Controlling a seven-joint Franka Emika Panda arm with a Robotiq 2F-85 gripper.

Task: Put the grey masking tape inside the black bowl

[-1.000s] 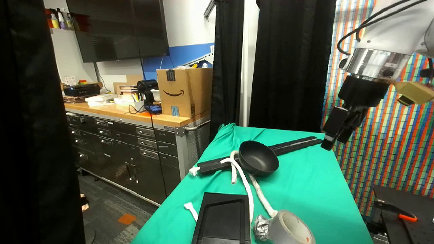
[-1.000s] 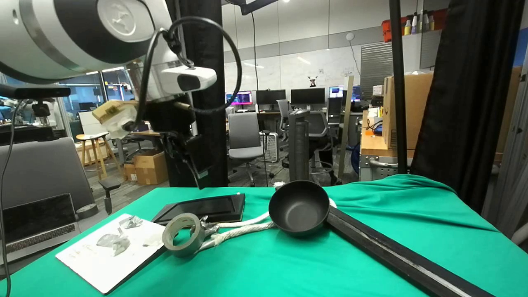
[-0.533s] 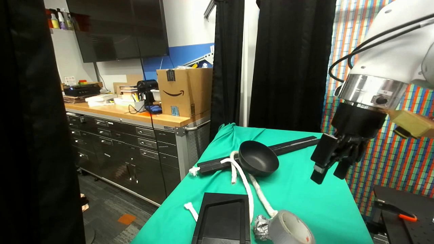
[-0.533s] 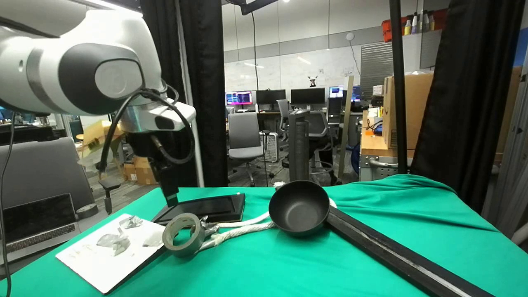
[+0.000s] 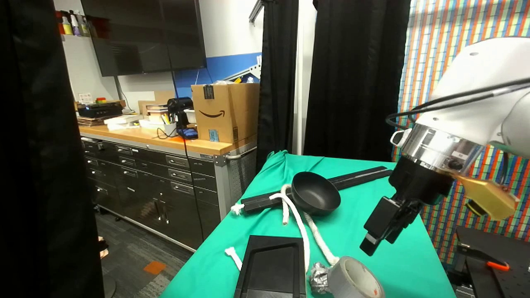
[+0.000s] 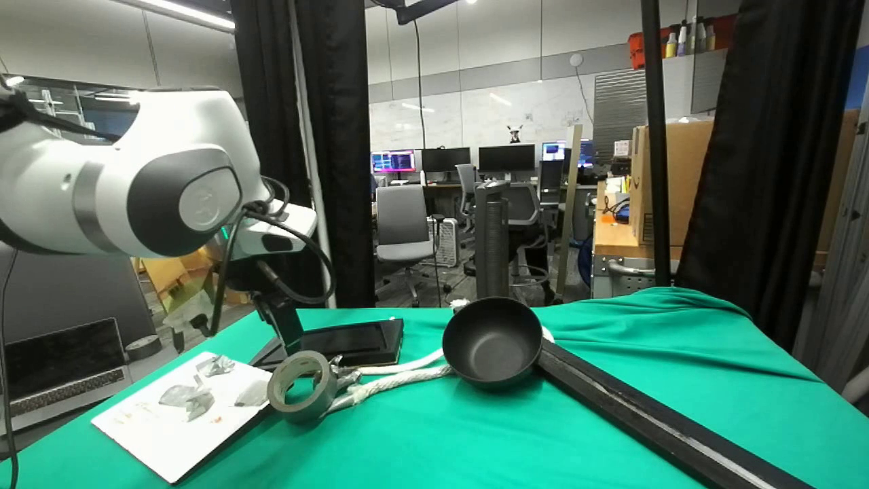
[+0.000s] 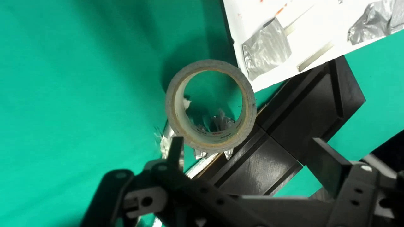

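The grey masking tape [image 5: 341,279] is a thick ring that sits tilted on the green cloth, and it also shows in an exterior view [image 6: 318,401] and in the wrist view [image 7: 210,145]. The black bowl [image 5: 316,193] rests tilted on a long black stick, with its inside visible in both exterior views [image 6: 493,343]; it is out of the wrist view. My gripper [image 5: 379,243] is open and empty, above the tape and apart from it. In the wrist view, the gripper's fingers [image 7: 247,146] are wide apart, with the tape ahead of the left fingertip.
A flat black device [image 5: 271,265] lies beside the tape. White cord [image 6: 400,377] runs from the tape to the bowl. The long black stick [image 6: 652,414] lies under the bowl. A white board [image 6: 183,424] with foil scraps lies beside the tape at the table edge.
My gripper has come down and moved toward the tape, from high above the table to just above it. The tape and the bowl have not moved.
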